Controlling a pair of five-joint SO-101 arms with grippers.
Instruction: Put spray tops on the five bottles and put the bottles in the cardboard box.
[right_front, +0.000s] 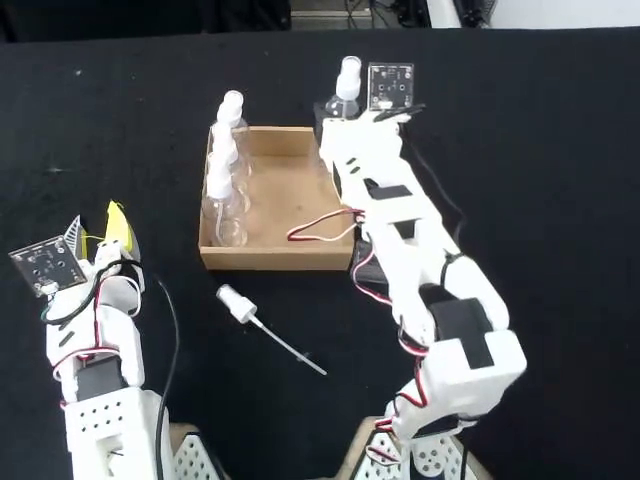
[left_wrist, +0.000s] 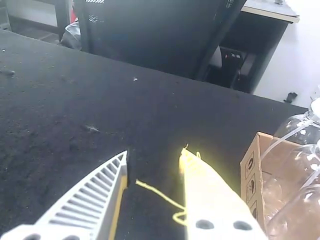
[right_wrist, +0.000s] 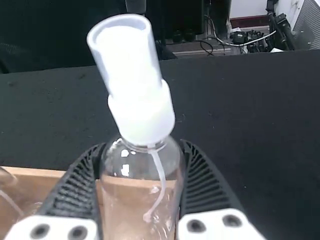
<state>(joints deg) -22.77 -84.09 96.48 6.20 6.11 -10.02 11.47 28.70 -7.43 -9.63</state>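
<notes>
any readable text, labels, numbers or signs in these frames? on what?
No legible words or numbers anywhere.
Cardboard box: small printed symbols on its outer wall, too blurred to read.
Bottle in the right gripper: clear plastic, no label showing.

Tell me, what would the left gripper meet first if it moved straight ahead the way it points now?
Probably nothing: the left gripper points out over bare black table. The cardboard box sits off to one side, seemingly outside its line, though depth is hard to judge.
</notes>
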